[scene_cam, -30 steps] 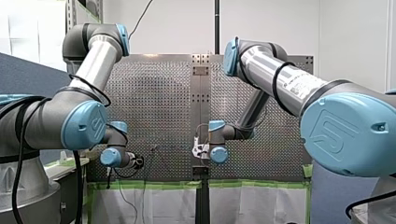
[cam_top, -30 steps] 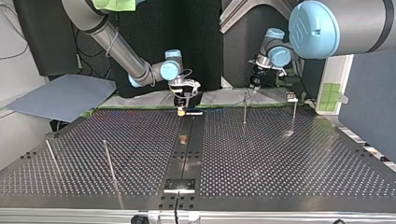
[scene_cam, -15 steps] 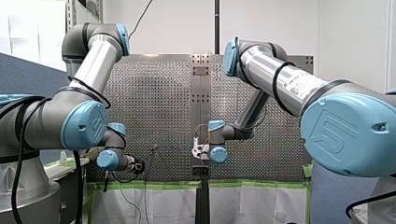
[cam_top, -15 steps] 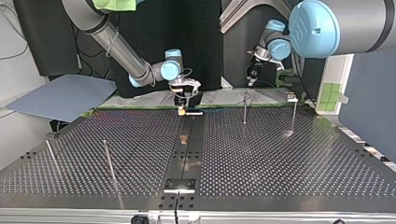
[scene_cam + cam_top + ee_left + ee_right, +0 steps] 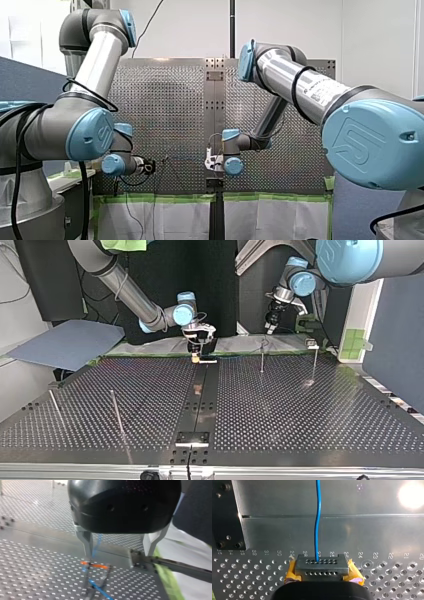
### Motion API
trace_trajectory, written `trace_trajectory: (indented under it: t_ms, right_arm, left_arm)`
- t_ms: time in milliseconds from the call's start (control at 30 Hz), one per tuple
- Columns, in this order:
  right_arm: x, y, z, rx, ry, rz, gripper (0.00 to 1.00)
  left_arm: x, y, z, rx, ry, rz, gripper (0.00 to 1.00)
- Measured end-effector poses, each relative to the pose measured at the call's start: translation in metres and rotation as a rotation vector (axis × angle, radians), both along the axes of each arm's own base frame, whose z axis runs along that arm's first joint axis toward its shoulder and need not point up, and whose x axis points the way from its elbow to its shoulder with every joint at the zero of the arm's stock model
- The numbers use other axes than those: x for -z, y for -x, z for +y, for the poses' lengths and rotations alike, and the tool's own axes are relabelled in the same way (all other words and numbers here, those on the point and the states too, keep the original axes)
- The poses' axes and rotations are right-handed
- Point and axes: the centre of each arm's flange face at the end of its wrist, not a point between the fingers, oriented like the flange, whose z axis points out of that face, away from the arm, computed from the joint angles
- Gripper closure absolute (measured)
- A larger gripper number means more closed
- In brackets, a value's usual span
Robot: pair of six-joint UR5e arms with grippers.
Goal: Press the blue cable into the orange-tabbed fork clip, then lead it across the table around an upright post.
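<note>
while right gripper (image 5: 322,577) clamps dark block (image 5: 322,563) with blue cable (image 5: 318,517) running out, left gripper (image 5: 118,555) hangs released over orange-tabbed clip (image 5: 96,565); cable crosses clip beside one finger, on perforated table (image 5: 37,580).

**Robotics lab: a test bench with two industrial arms.**

Marked as such by a perforated metal table (image 5: 300,410) drilled in a strict grid, with hole numbers (image 5: 375,554) engraved along its plain edge strip and thin upright posts (image 5: 116,412) standing here and there. Flanked by my left arm (image 5: 97,65) and my right arm (image 5: 300,82), silver-grey tubes with blue joint caps and black cabling looped around them. Trimmed with green tape (image 5: 270,197) above white sheeting (image 5: 270,220). Closed in by bare white walls (image 5: 380,35) and a dark blue partition (image 5: 400,350), with a flat grey board (image 5: 65,342) lying just off the table.
</note>
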Motion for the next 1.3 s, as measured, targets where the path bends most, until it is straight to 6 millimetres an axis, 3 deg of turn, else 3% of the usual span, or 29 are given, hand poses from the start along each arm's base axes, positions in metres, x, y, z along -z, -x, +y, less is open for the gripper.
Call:
trace_trajectory:
  t_ms: [400,500,767,1033,1300]
  right_arm:
    - [0.0,-0.001,0.002,-0.004,-0.003,0.001,1.0]
    - [0.001,-0.001,0.002,-0.003,-0.004,-0.001,1.0]
    - [0.001,-0.002,0.002,-0.003,-0.004,-0.004,1.0]
    - [0.002,-0.001,0.003,-0.003,-0.009,0.001,1.0]
    - [0.002,-0.001,0.003,-0.003,-0.008,0.002,1.0]
  left_arm:
    - [-0.051,-0.014,-0.006,-0.008,0.099,-0.153,0.0]
    - [-0.055,-0.016,-0.006,-0.022,0.125,-0.161,0.0]
    - [-0.04,-0.019,-0.006,-0.069,0.173,-0.123,0.0]
    - [-0.011,-0.021,-0.006,-0.106,0.126,-0.081,0.0]
    - [0.018,-0.01,-0.009,-0.114,0.121,-0.015,0.0]
